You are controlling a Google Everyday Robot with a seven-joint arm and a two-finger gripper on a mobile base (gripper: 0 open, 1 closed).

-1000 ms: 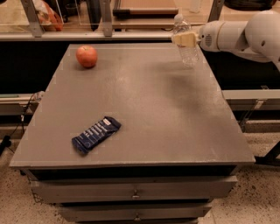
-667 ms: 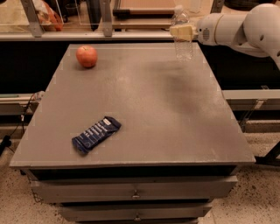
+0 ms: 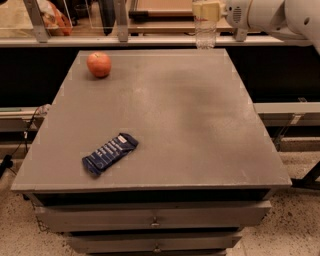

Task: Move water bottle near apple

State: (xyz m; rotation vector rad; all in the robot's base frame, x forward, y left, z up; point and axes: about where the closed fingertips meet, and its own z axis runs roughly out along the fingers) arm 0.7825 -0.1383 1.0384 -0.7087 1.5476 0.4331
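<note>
The clear ribbed water bottle [image 3: 205, 34] hangs at the top of the view, above the table's far right edge, lifted off the surface. My gripper [image 3: 207, 10] is shut on its middle, with pale fingers around the body; the white arm reaches in from the upper right. The red-orange apple [image 3: 99, 64] sits on the grey table [image 3: 165, 130] at the far left, well to the left of the bottle.
A flat dark blue snack wrapper [image 3: 109, 153] lies near the table's front left. Metal rails and posts [image 3: 120, 22] run behind the far edge. Drawers [image 3: 155, 217] sit under the tabletop.
The gripper has lifted the bottle higher and carried it a little to the left along the far edge. The apple and wrapper have not moved.
</note>
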